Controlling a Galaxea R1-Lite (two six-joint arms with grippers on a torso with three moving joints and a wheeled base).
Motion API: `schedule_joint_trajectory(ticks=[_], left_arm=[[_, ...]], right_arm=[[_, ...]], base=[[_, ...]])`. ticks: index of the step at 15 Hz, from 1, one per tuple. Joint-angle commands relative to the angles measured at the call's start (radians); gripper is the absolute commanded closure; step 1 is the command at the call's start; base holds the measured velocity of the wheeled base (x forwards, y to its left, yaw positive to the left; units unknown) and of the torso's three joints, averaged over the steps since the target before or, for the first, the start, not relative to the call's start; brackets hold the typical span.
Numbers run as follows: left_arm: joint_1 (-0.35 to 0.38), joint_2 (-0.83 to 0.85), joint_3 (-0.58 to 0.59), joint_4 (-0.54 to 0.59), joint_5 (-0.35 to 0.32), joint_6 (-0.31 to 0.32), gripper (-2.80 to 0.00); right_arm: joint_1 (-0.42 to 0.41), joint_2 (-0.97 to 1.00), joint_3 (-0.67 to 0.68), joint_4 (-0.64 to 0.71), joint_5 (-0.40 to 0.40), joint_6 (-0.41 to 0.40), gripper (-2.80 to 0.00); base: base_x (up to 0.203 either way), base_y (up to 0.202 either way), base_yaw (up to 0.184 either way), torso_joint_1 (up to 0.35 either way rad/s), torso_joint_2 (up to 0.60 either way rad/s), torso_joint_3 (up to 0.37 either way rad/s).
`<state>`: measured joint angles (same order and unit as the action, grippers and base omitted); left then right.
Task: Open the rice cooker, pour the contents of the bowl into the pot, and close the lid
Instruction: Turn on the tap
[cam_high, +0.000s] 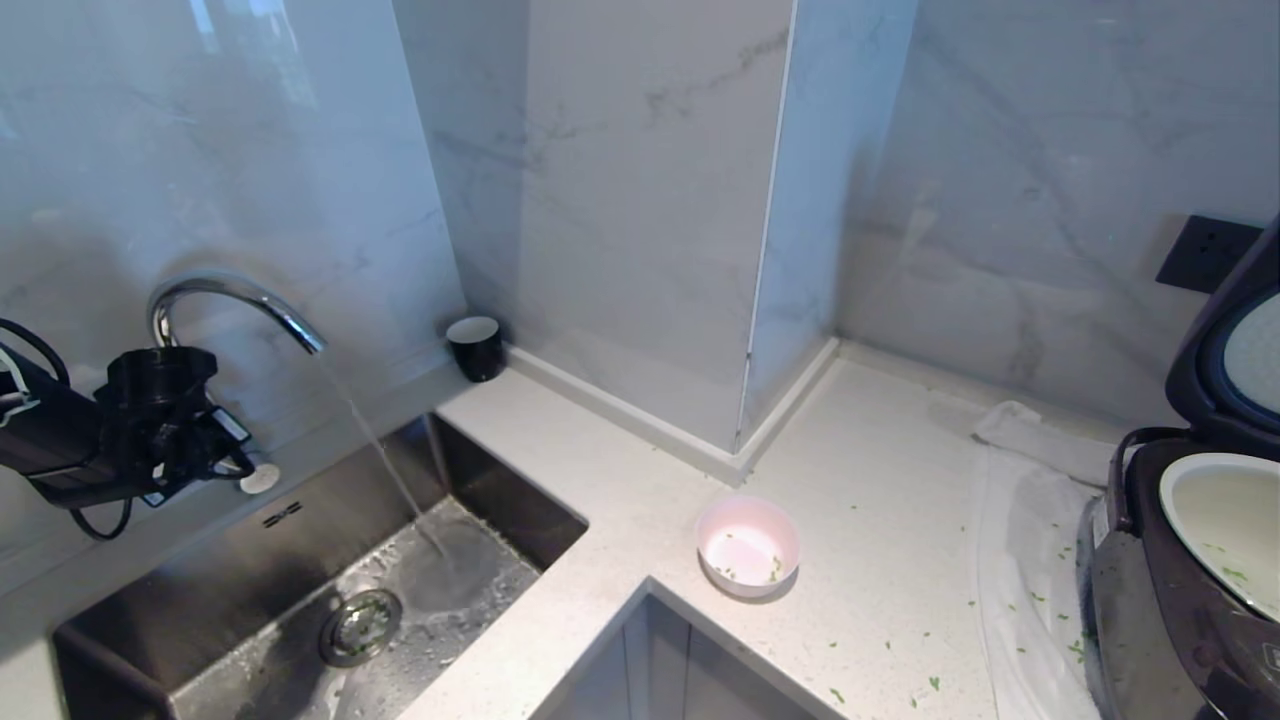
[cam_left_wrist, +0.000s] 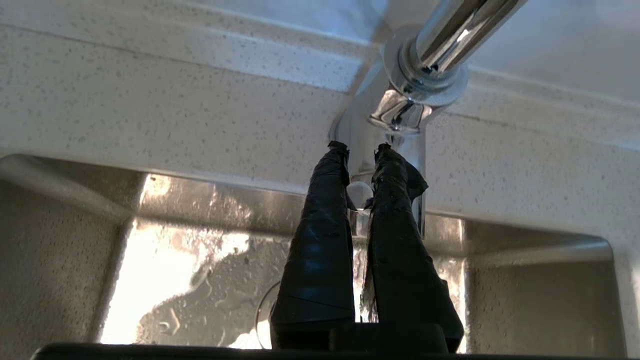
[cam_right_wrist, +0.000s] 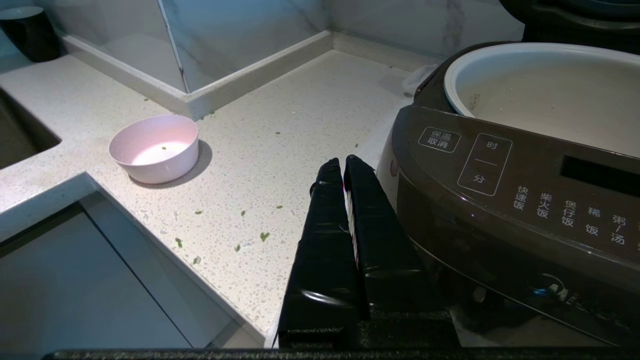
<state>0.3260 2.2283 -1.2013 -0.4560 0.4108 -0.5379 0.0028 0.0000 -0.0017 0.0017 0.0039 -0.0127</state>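
- The left claw (cam_left_wrist: 358, 150) is narrowed onto the faucet's chrome lever (cam_left_wrist: 361, 192), a black finger on either side of it, fingertips just below the faucet (cam_left_wrist: 425, 75) base; water runs from the spout into the sink (cam_high: 250, 560)
- In the head view the left arm reaches in level from the side, its wrist beside the faucet's curved neck, above the sink's back rim
- The right claw (cam_right_wrist: 345, 162) is pressed shut, fingers together and holding nothing; it hangs over the counter (cam_right_wrist: 280, 115) edge, just beside the rice cooker (cam_right_wrist: 505, 200) and its front control panel
- The rice cooker stands on a white cloth (cam_high: 1030, 540), well to the right of the sink; its lid (cam_high: 1235, 370) is raised and the cream pot (cam_high: 1225, 520) shows, with a few green bits inside
- The bowl (cam_high: 749, 546) sits upright on the counter between sink and cooker, nearly empty; only a few bits of the contents (cam_high: 775, 570) cling inside
- More green bits lie scattered on the counter and cloth near the cooker
- A black cup (cam_high: 476, 347) stands by the wall behind the sink
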Motion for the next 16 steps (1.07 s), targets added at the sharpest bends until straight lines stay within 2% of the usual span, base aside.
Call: schedule_joint_trajectory(ticks=[1, 16], left_arm=[[0.001, 0.006, -0.002, -0.001, 0.000, -0.004, 0.00], [-0.006, -0.012, 0.017, -0.001, -0.001, -0.005, 0.00]], right_arm=[[-0.001, 0.000, 0.000, 0.000, 0.001, 0.000, 0.00], [0.000, 0.001, 0.000, 0.000, 0.001, 0.000, 0.00]], base=[[0.000, 0.000, 0.000, 0.000, 0.00, 0.000], [0.000, 0.000, 0.000, 0.000, 0.00, 0.000]])
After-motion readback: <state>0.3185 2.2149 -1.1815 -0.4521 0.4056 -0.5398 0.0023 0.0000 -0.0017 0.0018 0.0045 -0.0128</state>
